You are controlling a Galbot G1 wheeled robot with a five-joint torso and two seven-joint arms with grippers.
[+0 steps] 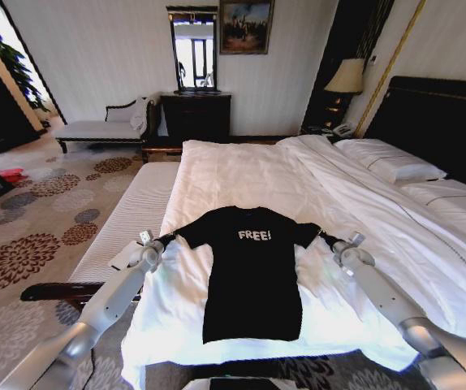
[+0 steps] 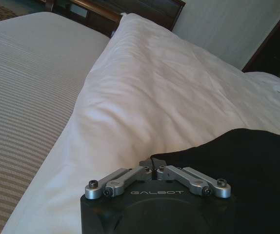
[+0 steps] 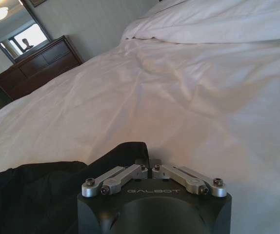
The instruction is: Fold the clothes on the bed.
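Both grippers' jaws clamped on T-shirt (image 1: 251, 272) sleeves, left gripper (image 1: 168, 239), right gripper (image 1: 323, 236)

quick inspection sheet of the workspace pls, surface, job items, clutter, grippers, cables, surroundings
surface: bed with white sheets, lightly wrinkled
job's things: black T-shirt lying flat, FREE! lettering up, sleeves spread
clutter: nothing seen
grippers: left gripper shut on the T-shirt's left sleeve; right gripper shut on the right sleeve
cables: nothing seen
surroundings: bench, dresser with mirror, lamp, patterned carpet
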